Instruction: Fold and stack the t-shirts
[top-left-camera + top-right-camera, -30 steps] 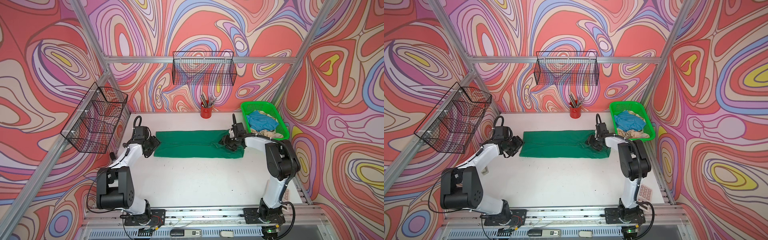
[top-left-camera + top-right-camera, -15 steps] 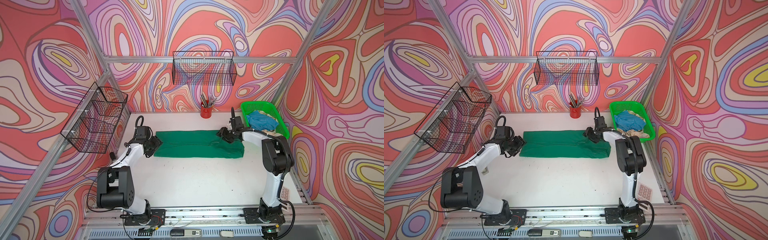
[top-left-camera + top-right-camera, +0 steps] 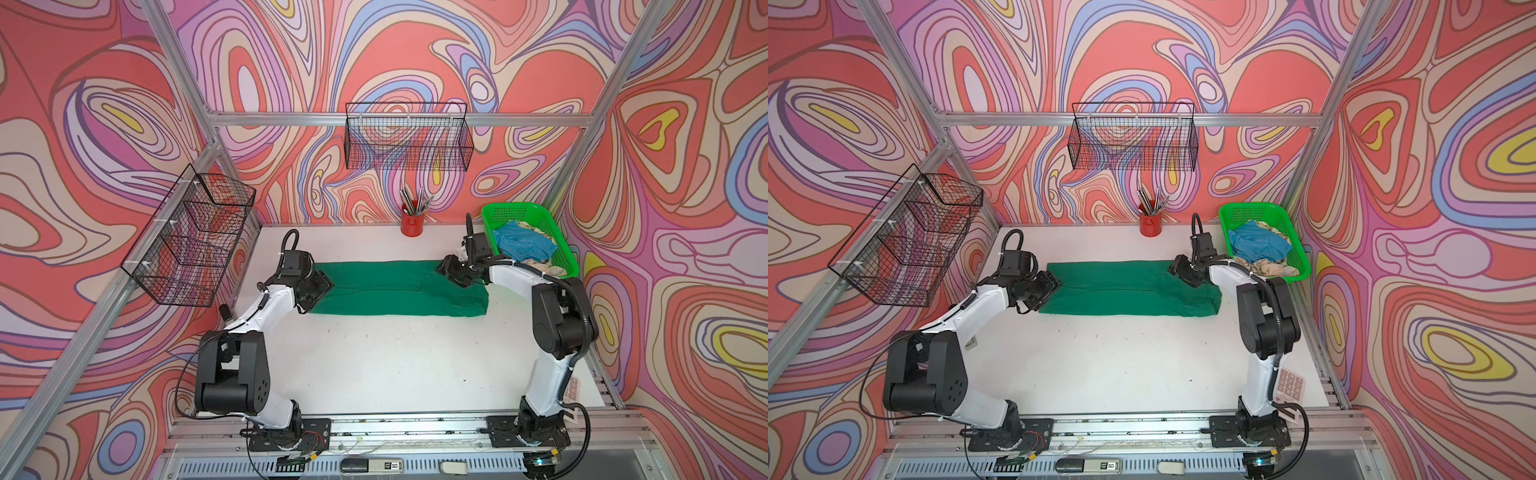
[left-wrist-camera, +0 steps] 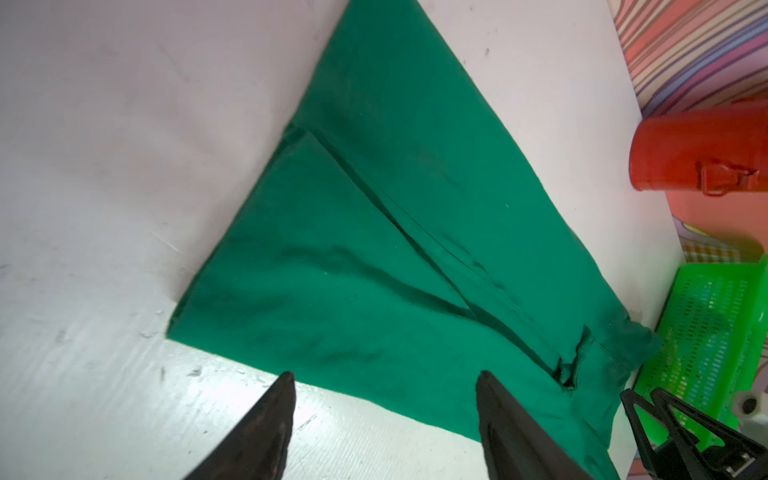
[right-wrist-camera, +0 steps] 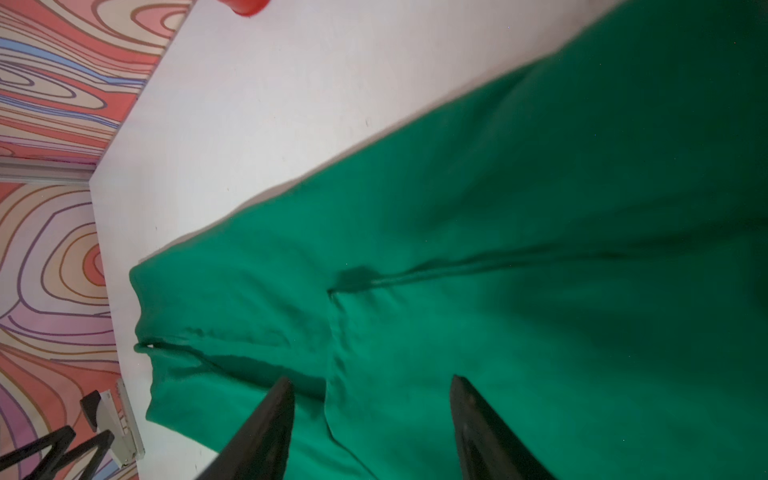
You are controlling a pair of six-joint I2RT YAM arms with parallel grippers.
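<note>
Dark green tee (image 3: 399, 289) folded into a long strip, flat on desk (image 3: 395, 365); my left tool (image 3: 322, 286) open at one end, right tool (image 3: 451, 272) open over the other, both empty; light blue tee (image 3: 523, 245) and cream patterned tee (image 3: 540, 266) in green mesh basket (image 3: 523, 210).

A: Left wrist cam, what's under it?
B: Dark green t-shirt (image 4: 395, 249), folded into a long band, flat on the white table (image 4: 104, 166). One flap edge runs lengthwise along the middle.
A: Left gripper (image 4: 384, 376)?
B: Jaws spread, nothing between them. One fingertip (image 4: 282, 399) sits at the shirt's nearest edge, the other over the cloth. Contact can't be told.
A: Far end?
B: Bunched end lies just beside the bright green mesh basket (image 4: 706, 332). Red cup (image 4: 698, 153) stands by the patterned wall (image 4: 685, 50), apart from the shirt. Right gripper (image 4: 642, 401) shows in front of the basket.
</note>
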